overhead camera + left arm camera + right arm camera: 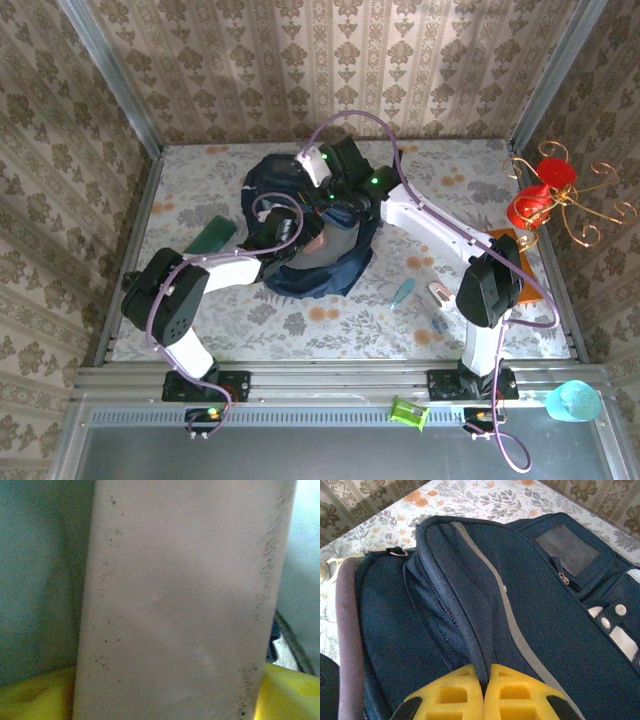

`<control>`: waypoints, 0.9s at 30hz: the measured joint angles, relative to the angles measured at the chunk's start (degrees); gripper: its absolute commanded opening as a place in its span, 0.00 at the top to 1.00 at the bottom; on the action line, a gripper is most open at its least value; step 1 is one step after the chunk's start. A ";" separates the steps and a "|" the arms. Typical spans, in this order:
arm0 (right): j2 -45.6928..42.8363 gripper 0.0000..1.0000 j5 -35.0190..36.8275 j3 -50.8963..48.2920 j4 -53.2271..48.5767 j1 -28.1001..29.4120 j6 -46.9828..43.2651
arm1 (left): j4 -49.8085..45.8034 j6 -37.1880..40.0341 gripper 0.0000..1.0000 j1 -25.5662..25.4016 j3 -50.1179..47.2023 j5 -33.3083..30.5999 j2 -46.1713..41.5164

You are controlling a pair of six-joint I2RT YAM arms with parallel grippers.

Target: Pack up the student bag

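Student bag (318,278) lies mid-bench (200,190). Right gripper (484,680) is closed on a fold of its fabric, apparently to keep the mouth open. Left gripper (160,702) clamps a flat pinkish item (180,600) at the opening, apparently for insertion

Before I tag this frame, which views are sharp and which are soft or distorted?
Left wrist: grainy but mostly in focus, with a pinkish-brown slab close to the lens. Right wrist: sharp, the mesh weave of the student bag is readable and the light is even. Top external: clear, soft shadows, mild wide-angle splay in the metal frame posts.
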 measured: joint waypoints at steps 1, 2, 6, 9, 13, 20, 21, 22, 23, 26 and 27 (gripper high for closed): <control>-0.02 1.00 0.00 -0.33 0.11 -0.17 0.04 | 0.90 0.15 0.09 0.00 0.00 0.00 -0.07; -0.02 1.00 0.00 -0.72 0.42 -0.26 0.17 | 1.55 0.48 0.08 -0.02 0.00 0.04 -0.17; -0.04 1.00 -0.07 -2.84 1.90 -0.90 0.37 | 5.22 0.85 0.07 -0.33 -2.08 0.68 -2.58; -0.17 1.00 -0.11 -3.98 3.13 -1.27 0.66 | 7.15 0.85 0.11 -0.31 -3.78 1.92 -3.93; -0.24 1.00 -0.55 -4.31 3.87 -1.49 1.46 | 8.39 0.79 0.22 -0.37 -4.04 3.72 -3.91; -0.24 1.00 -0.87 -4.31 4.11 -1.64 1.92 | 9.27 0.15 0.46 -0.98 -3.89 4.92 -2.23; -0.24 1.00 -0.87 -4.28 4.09 -1.70 1.92 | 9.18 -0.13 0.48 -1.14 -3.96 4.66 -2.12; -0.24 1.00 -0.87 -4.28 4.09 -1.75 1.95 | 9.18 -0.33 0.49 -1.29 -4.13 4.37 -2.12; -0.22 1.00 -0.90 -4.26 4.07 -1.84 2.01 | 9.20 -0.31 0.50 -1.49 -4.31 4.02 -2.14; -0.22 1.00 -0.92 -3.76 3.91 -2.21 2.12 | 8.83 -0.22 0.51 -2.34 -5.62 2.29 -2.73; -0.22 1.00 -0.92 -3.65 3.93 -2.29 2.12 | 8.59 -0.04 0.52 -2.64 -6.12 1.75 -3.17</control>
